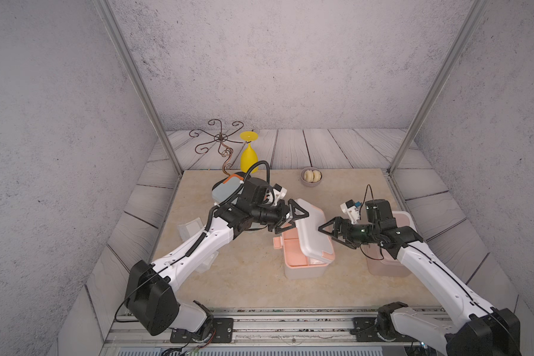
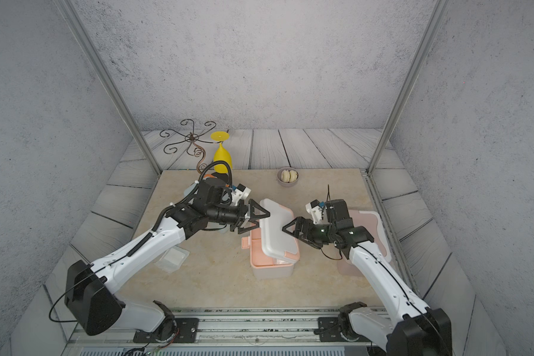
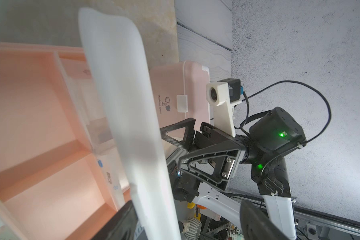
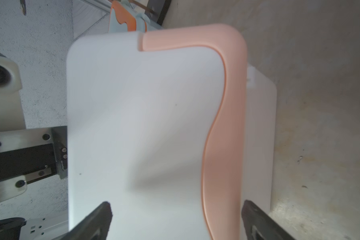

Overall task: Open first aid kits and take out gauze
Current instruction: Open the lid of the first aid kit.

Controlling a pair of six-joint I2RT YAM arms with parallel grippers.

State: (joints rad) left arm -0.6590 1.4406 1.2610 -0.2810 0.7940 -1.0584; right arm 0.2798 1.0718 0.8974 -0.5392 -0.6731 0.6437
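Mid-table, white kit with peach trim (image 1: 302, 271), lid (image 1: 309, 231) tilted up. At the lid's left edge, left gripper (image 1: 299, 218), jaws apart, astride it. At its right edge, right gripper (image 1: 323, 233), spread wide, clasping nothing.

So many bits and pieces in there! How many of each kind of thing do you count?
First aid kits: 3 (grey-blue kit, white-and-peach kit, pink kit)
Gauze packets lying out on the table: 2
Grey bowl: 1
Yellow goblet: 1
Wire stand: 1
Total: 8
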